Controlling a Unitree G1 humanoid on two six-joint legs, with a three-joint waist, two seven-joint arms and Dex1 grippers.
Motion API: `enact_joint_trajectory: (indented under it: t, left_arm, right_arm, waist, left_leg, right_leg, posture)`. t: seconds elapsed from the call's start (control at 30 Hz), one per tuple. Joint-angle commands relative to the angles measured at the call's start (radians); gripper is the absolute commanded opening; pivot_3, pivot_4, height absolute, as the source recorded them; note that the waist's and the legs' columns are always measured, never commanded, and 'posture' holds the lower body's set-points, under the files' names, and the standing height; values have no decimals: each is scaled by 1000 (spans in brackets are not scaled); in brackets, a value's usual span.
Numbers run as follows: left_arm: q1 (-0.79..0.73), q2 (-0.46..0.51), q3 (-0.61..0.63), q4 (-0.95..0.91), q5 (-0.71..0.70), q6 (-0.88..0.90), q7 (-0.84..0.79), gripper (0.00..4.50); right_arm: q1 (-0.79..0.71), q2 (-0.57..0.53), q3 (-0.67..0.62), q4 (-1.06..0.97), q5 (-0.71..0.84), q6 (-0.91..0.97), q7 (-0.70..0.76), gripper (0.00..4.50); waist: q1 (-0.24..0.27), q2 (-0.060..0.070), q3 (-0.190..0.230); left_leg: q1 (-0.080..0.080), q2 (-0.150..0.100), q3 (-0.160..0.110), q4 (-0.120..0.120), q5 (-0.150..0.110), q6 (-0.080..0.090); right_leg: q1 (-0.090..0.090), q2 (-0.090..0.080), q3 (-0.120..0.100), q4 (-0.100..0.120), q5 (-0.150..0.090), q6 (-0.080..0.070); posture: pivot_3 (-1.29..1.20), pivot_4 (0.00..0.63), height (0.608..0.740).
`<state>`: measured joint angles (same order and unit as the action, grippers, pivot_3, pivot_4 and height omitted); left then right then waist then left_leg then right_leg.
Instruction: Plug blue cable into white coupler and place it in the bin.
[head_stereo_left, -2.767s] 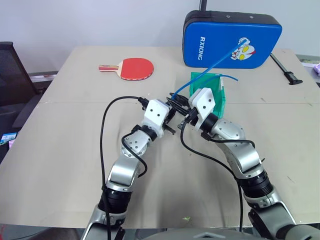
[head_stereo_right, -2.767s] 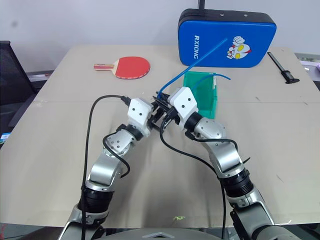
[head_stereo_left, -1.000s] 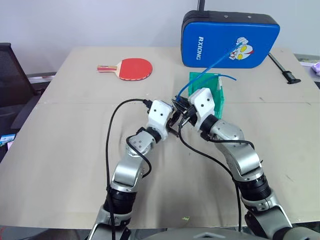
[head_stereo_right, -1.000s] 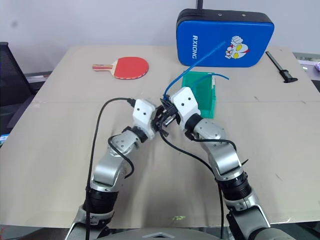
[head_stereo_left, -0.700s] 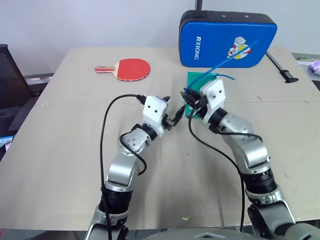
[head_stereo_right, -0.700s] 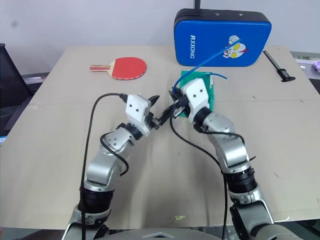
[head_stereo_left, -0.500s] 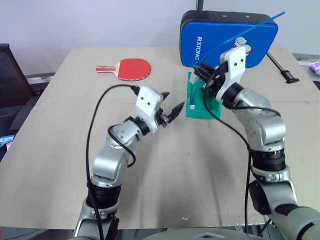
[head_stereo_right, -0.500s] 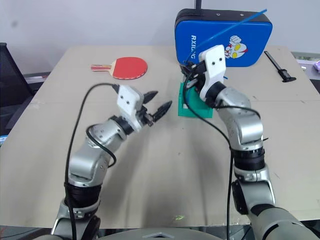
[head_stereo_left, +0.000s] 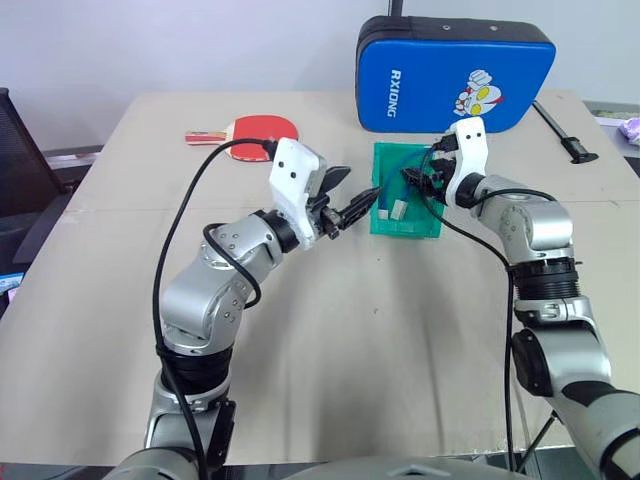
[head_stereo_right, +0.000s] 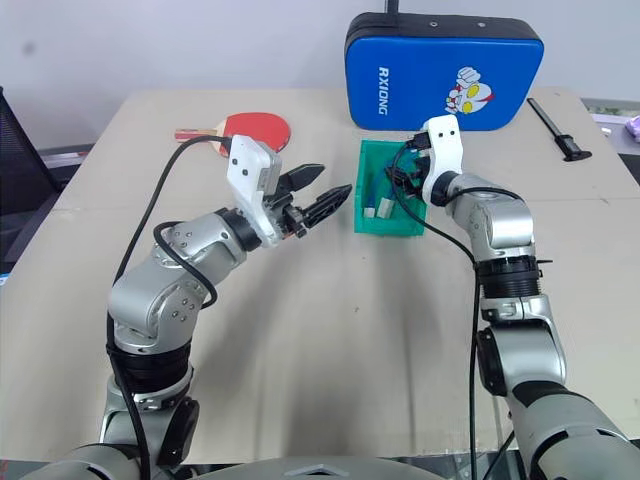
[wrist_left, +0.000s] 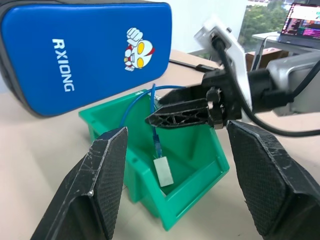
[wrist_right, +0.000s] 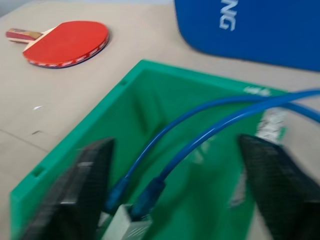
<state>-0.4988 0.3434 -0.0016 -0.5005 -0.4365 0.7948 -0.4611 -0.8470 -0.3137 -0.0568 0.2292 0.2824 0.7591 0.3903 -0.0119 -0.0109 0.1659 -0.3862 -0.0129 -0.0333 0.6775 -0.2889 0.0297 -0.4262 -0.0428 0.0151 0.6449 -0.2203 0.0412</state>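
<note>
On my left, the left gripper (head_stereo_left: 348, 199) is raised above the table (head_stereo_left: 330, 330), pointing roughly level toward the green bin (head_stereo_left: 434, 225), its two black fingers (head_stereo_right: 327, 202) spread apart with nothing between them. It stops just short of the bin's near-left wall without touching it.

Moving right, the bin sits on the table in front of the blue padded case (head_stereo_left: 455, 72). Inside it I see the blue cable (wrist_left: 151, 102) looped down along the wall, its plug end seated in the white coupler (wrist_left: 163, 171), which lies on the bin's floor. In the right wrist view two blue strands run down to the coupler (wrist_right: 120, 223); I cannot tell whether they are one cable or two.

Further right, the right gripper (wrist_left: 177, 106) hangs over the bin's far side, pointing in toward the left arm. Its fingers stand wide apart on either side of the cable and hold nothing.

The table is a plain tan board. A red table-tennis paddle (head_stereo_left: 255, 129) lies at its far left, a black tool (head_stereo_left: 570, 141) at the far right beside the case, and a pale wall stands behind.
</note>
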Motion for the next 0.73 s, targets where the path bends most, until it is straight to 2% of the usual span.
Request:
enact_joint_trajectory:
  t: [0.03, 0.13, 0.2, 0.3, 0.37, 0.5, 0.57, 0.6, 0.73]
  left_arm:
    - [21, 22, 15, -56, -3, -18, 10, 3222]
    - [116, 80, 15, -84, 27, -49, -7, 3222]
    - [222, 124, 18, -94, 61, -84, -11, 3222]
    - [392, 150, 39, -89, 81, -168, -26, 3222]
    - [504, 150, 49, -79, 92, -243, -46, 3222]
    - [671, 173, 44, -45, 128, -380, -109, 3222]
    - [723, 188, 45, -20, 143, -440, -140, 3222]
    - [736, 188, 55, -8, 133, -454, -151, 3222]
    - [746, 198, 65, 24, 136, -502, -177, 3222]
  right_arm:
    - [72, -85, -48, -194, 34, 29, 43, 4477]
    - [224, -193, -72, -374, 117, 20, 192, 4477]
    - [379, -249, -114, -471, 163, -94, 316, 4477]
    - [624, -264, -190, -479, 181, -329, 463, 4477]
    - [760, -285, -219, -445, 205, -389, 557, 4477]
    - [911, -324, -243, -353, 206, -478, 669, 4477]
    - [956, -329, -251, -312, 203, -527, 697, 4477]
    - [970, -325, -254, -298, 204, -552, 704, 4477]
    - [976, -311, -251, -247, 173, -656, 691, 4477]
  waist:
    - [3, 0, 0]
    - [5, 0, 0]
    - [4, 0, 0]
    - [0, 0, 0]
    - [1, 0, 0]
    - [0, 0, 0]
    - [1, 0, 1]
    - [1, 0, 1]
    - [1, -1, 1]
  left_leg:
    - [-1, 0, -1, 0, 0, 0]
    - [-2, 0, -2, -1, 0, 0]
    - [-2, -1, -2, -3, -1, 1]
    - [0, 0, -1, -7, -1, 1]
    - [1, 0, 0, -8, -1, 2]
    - [5, 0, 3, -6, -3, 5]
    - [12, 0, 3, -6, -3, 5]
    - [18, 0, 4, -6, -3, 5]
    - [21, 1, 5, -6, -3, 5]
  right_leg:
    - [0, -1, -1, 0, 0, 0]
    - [0, -2, -2, -2, 0, 0]
    - [0, -3, -2, -3, 0, 0]
    - [0, -3, -1, -4, 0, 0]
    - [0, -3, -1, -4, 0, 0]
    - [2, -4, 2, -4, 0, 0]
    - [11, -4, 2, -4, -3, -4]
    - [16, -5, 2, -4, -3, -4]
    - [18, -5, 1, -3, -4, -2]
  posture:
    - [0, 150, 740]
    - [0, 150, 740]
    - [0, 150, 740]
    - [0, 150, 740]
    - [0, 150, 740]
    - [0, 150, 740]
    - [0, 150, 740]
    - [0, 150, 740]
    - [0, 150, 740]
